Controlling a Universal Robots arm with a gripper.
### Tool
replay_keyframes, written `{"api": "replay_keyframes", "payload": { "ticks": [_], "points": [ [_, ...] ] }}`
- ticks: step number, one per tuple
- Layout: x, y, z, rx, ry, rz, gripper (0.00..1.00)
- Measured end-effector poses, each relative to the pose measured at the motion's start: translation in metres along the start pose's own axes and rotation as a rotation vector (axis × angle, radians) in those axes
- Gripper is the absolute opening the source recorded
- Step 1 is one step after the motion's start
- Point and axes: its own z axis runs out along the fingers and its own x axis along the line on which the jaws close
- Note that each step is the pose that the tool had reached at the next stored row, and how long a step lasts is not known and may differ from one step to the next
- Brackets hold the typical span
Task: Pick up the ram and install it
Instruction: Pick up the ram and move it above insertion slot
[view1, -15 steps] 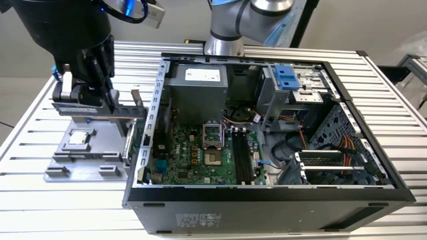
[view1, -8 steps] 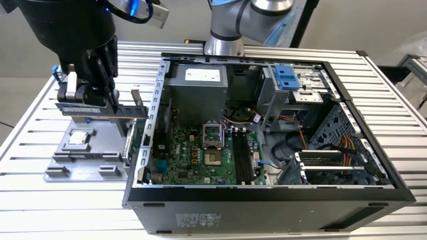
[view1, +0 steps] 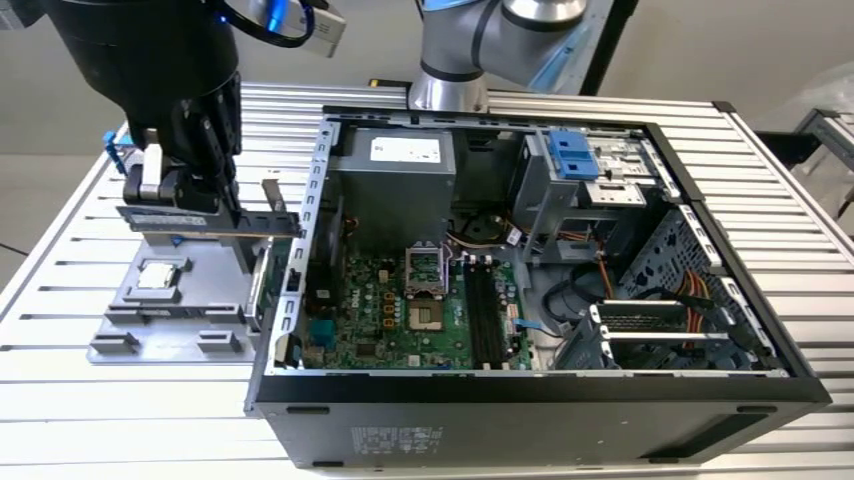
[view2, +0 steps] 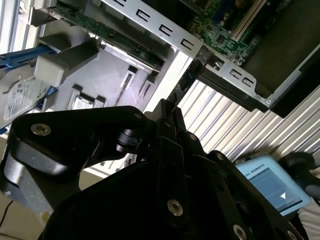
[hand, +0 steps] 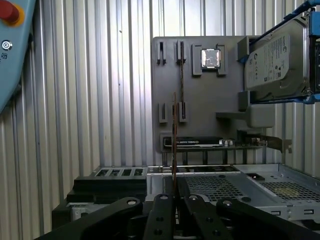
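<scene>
The ram (hand: 174, 135) shows edge-on as a thin brown strip sticking out from between my fingertips, and my gripper (hand: 175, 194) is shut on it. Its free end reaches out to the left wall of the case. In the second wrist view the ram (view2: 186, 82) reaches from the gripper (view2: 170, 107) toward the metal edge of the case. In the exterior view the black gripper (view1: 220, 195) hangs over the tray (view1: 160, 320), just off the left wall of the open computer case (view1: 534, 395). The long memory slots (view1: 483, 315) lie on the motherboard inside.
On the tray sit a silver hard drive with blue tabs (hand: 275, 65), a square processor chip (hand: 210, 58) and a long expansion card (hand: 200, 142). A light-blue pendant with a red button (hand: 10, 45) is held up at the edge of the ribbed table. The case holds a power supply (view1: 400, 165) and cables.
</scene>
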Motion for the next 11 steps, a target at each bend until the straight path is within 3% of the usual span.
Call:
{"api": "replay_keyframes", "payload": {
  "ticks": [11],
  "points": [
    [-0.0004, -0.0097, -0.0003, 0.0000, 0.0000, 0.000, 0.00]
  ]
}}
